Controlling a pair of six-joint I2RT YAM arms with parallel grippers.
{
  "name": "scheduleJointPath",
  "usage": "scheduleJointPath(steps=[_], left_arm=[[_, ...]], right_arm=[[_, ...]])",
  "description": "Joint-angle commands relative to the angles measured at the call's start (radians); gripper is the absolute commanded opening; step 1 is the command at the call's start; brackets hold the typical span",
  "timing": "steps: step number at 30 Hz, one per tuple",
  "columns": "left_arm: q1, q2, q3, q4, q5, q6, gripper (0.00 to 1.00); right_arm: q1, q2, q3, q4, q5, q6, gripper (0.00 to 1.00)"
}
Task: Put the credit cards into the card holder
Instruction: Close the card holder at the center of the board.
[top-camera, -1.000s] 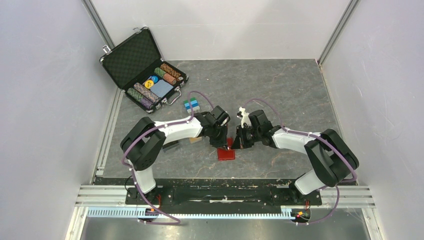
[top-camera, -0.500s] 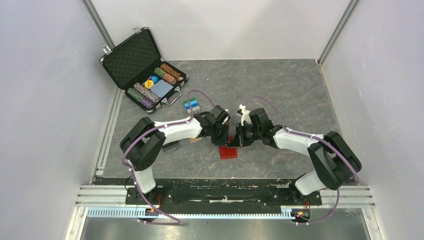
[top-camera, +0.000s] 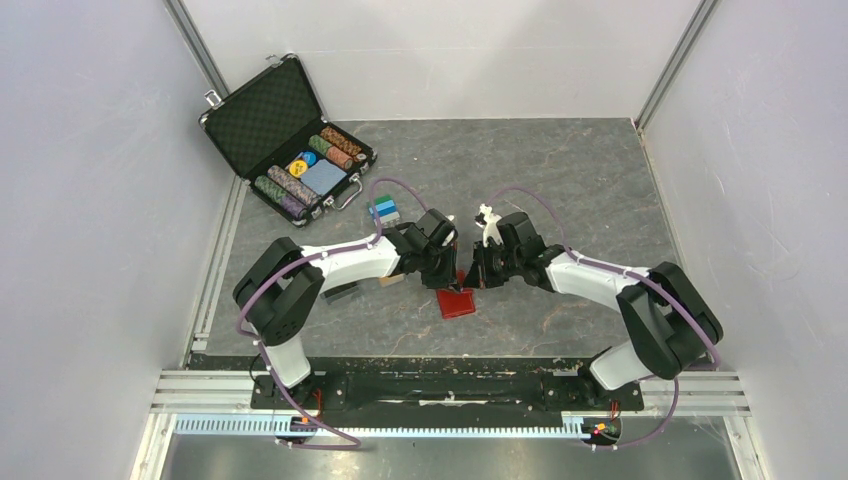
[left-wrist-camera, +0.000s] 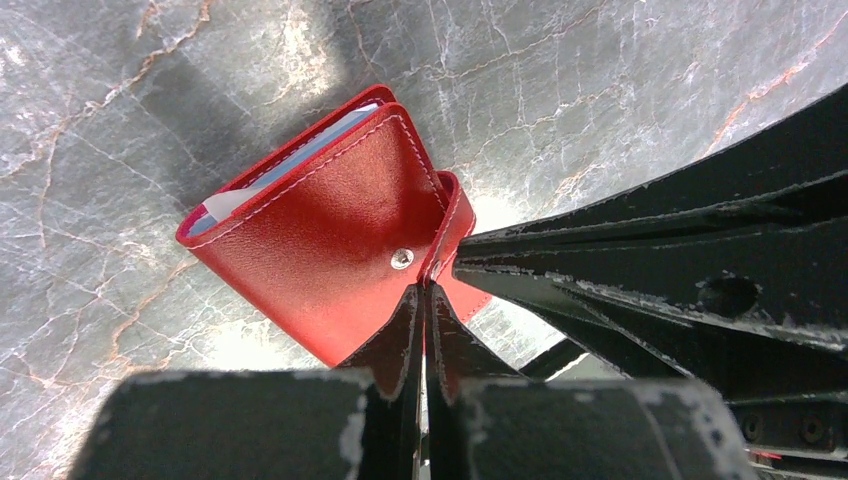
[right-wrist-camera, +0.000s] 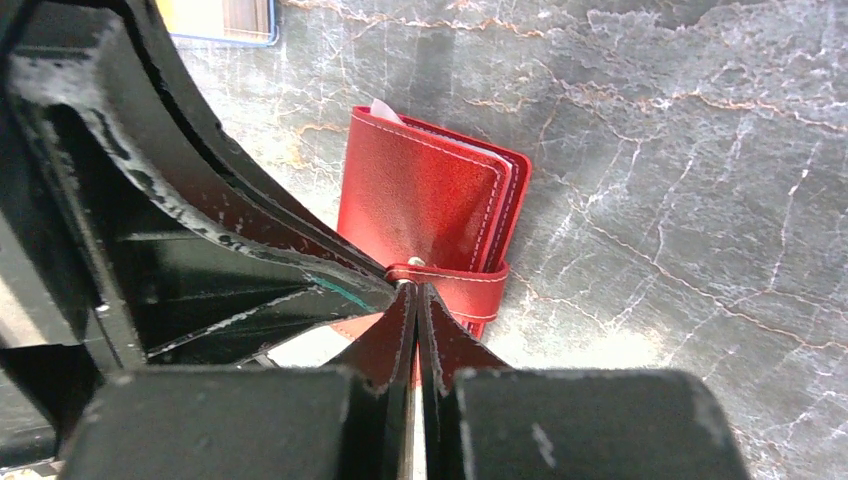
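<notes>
The red card holder (top-camera: 457, 303) lies folded on the grey table between the arms. It also shows in the left wrist view (left-wrist-camera: 320, 230) and the right wrist view (right-wrist-camera: 420, 200). Pale card edges (left-wrist-camera: 285, 168) stick out of its open side. Its strap (right-wrist-camera: 455, 285) wraps over the edge to a metal snap (left-wrist-camera: 402, 259). My left gripper (left-wrist-camera: 425, 290) and right gripper (right-wrist-camera: 415, 290) are both shut. Their tips meet at the strap beside the snap; I cannot tell whether either pinches it. An orange card (right-wrist-camera: 222, 18) lies on the table apart from the holder, and in the top view (top-camera: 392, 281) it shows under the left arm.
An open black foam-lined case (top-camera: 262, 112) with rows of poker chips stands at the back left. A small blue-green stack (top-camera: 383, 211) sits behind the left gripper. A dark flat object (top-camera: 343, 292) lies under the left arm. Walls close in the table on three sides.
Both grippers have risen slightly over the card holder's far end. The holder has shifted slightly to the right and away from the arm bases.
</notes>
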Motion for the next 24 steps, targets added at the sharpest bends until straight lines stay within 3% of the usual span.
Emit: scheduleJointPath(steps=[1,24], left_arm=[[0.003,0.002,0.035,-0.025,-0.028,0.03,0.02],[0.011,0.063,0.057,-0.046,-0.039,0.033,0.02]], right_arm=[[0.002,0.013,0.038,-0.013,0.02,-0.015,0.0],[0.025,0.073,0.031,0.025,-0.033,-0.013,0.0]])
